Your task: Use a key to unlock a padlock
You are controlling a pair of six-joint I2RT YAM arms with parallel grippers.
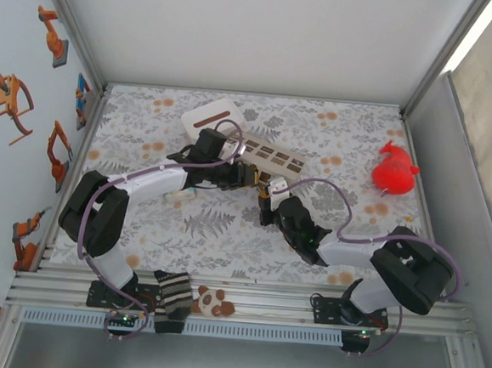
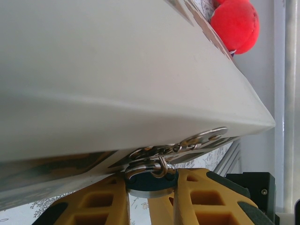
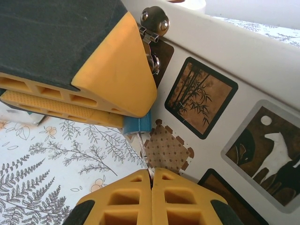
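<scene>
A small padlock [image 2: 150,183] with a blue body and a silver shackle hangs from the metal hasp [image 2: 201,138] on the edge of the beige picture box [image 2: 117,70]. My left gripper [image 2: 152,182] is shut on the padlock's body, one yellow finger on each side. In the right wrist view the padlock [image 3: 137,124] shows as a blue block under the left fingers [image 3: 108,70]. A thin metal key [image 3: 144,146] runs from its underside down into my right gripper [image 3: 151,176], which is shut on the key. In the top view both grippers, left [image 1: 248,174] and right [image 1: 266,194], meet at the box's [image 1: 274,158] near edge.
A red plush toy [image 1: 394,170] lies at the right of the leaf-patterned mat. A white flat object [image 1: 210,117] sits behind the box. A striped sock [image 1: 171,297] and a small panda toy [image 1: 211,299] rest on the front rail between the arm bases.
</scene>
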